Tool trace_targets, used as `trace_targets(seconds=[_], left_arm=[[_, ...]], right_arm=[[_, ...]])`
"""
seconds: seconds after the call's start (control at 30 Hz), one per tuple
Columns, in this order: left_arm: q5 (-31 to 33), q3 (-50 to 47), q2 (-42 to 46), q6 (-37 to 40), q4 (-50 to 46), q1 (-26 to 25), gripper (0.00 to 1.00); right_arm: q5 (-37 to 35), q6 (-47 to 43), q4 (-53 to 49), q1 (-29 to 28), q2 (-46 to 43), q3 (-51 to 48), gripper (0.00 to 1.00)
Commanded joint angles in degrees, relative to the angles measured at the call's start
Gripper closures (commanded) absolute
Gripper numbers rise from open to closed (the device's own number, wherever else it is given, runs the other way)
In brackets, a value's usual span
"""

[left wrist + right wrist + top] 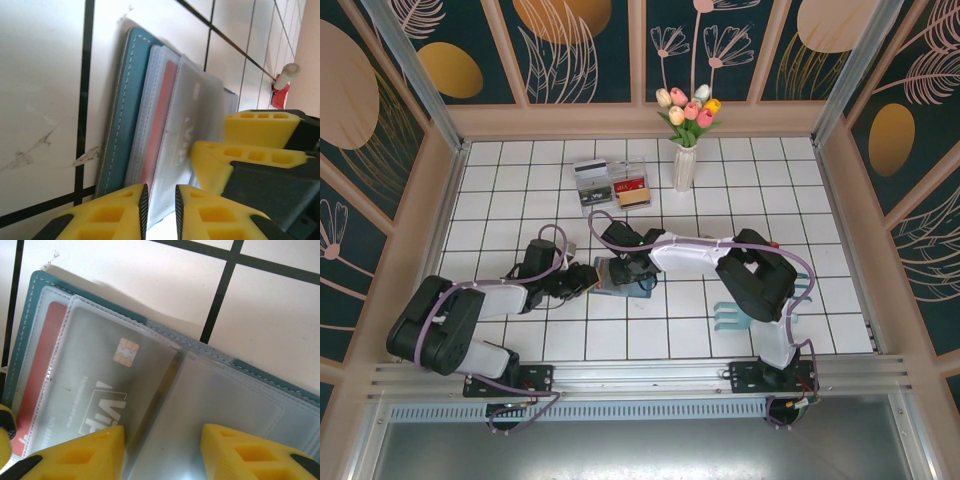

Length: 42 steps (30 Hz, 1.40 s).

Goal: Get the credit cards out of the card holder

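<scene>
Floor [520,190]: white sq. tiles w/ dark grout; left wrist view shows a scuffed, cracked-looking patch [35,150] on one tile; walls on 3 sides, i.e. back wall [590,50], left wall [370,130], right wall [920,150], all dark teal panels w/ gold & peach ovals + line-drawn flowers, split by tan wood strips [638,50]; tan ledge [570,120] along the base; alu. post [412,65] at back-left corner; alu. rail [640,372] at near edge; white vase [684,168] of tulips [688,105] near back wall; light even, shadows soft.
</scene>
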<state>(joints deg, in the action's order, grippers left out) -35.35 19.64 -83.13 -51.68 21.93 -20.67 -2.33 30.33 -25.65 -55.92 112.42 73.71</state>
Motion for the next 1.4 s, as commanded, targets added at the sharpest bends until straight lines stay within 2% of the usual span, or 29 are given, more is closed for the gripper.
trace_targets(seconds=[0.0,0.33,0.53,0.8,1.07,1.37], left_arm=[[0.4,1.2,-1.3,1.4,-1.5,-0.4,0.78],[-1.6,2.0,-3.4,4.4,-3.8,-0.6,0.75],[-3.4,3.3,-4.1,5.7,-4.5,-0.9,0.73],[-5.8,4.4,-4.2,5.3,-2.8,-2.5,0.73],[-4.8,5.1,-1.5,5.2,-3.3,-2.7,0.73],[-7.3,4.6,0.1,1.4,2.2,-3.5,0.68]], right_arm=[[1.0,0.1,-3.0,0.0,2.9,-2.8,0.56],[1.3,0.3,-0.4,0.7,1.1,-4.5,0.56],[7.6,0.9,5.0,2.0,-2.0,-7.3,0.54],[9.1,1.9,6.8,2.5,-4.6,-8.1,0.52],[6.7,6.0,9.7,3.7,-12.2,-11.4,0.47],[-0.2,11.2,13.2,6.2,-24.3,-18.2,0.31]])
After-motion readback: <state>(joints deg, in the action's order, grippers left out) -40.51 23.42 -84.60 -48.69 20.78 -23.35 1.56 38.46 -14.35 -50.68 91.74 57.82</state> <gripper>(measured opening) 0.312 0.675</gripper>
